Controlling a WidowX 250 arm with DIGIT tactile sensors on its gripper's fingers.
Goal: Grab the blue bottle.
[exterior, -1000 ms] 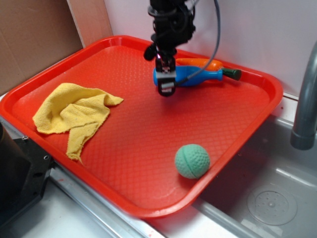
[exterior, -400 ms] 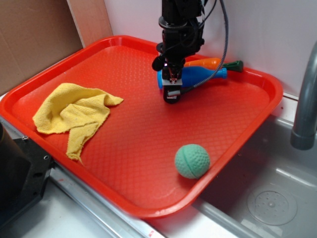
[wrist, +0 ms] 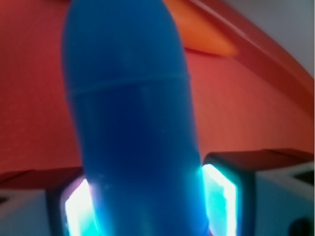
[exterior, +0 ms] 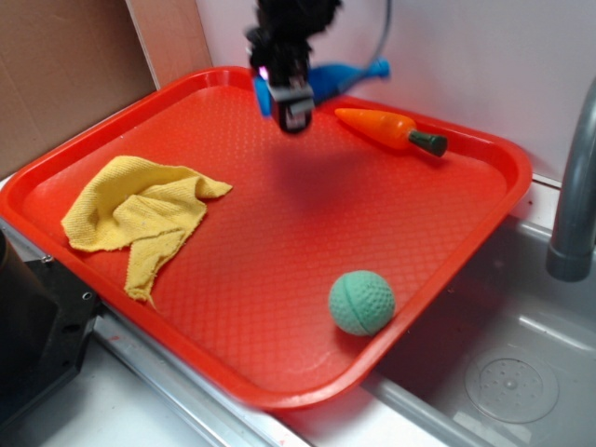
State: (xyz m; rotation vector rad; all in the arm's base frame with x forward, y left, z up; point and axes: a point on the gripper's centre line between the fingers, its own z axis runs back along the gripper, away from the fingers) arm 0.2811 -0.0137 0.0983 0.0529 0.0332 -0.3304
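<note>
The blue bottle (exterior: 337, 77) hangs in the air above the back of the red tray (exterior: 279, 251), its thin neck pointing right toward the white wall. My gripper (exterior: 279, 93) is shut on the bottle's thick end. In the wrist view the blue bottle (wrist: 133, 118) fills the middle of the picture, squeezed between both glowing pads (wrist: 219, 196). The orange carrot (exterior: 386, 128) with its green end lies on the tray just below and right of the bottle.
A crumpled yellow cloth (exterior: 140, 219) lies on the tray's left side. A green ball (exterior: 361, 302) rests near the tray's front right edge. A grey faucet pipe (exterior: 575, 196) and the sink basin (exterior: 507, 372) are to the right. A brown board (exterior: 65, 74) stands at back left.
The gripper has risen and moved back-left with the blue bottle in it, lifting it off the tray. The carrot stays on the tray, now fully uncovered.
</note>
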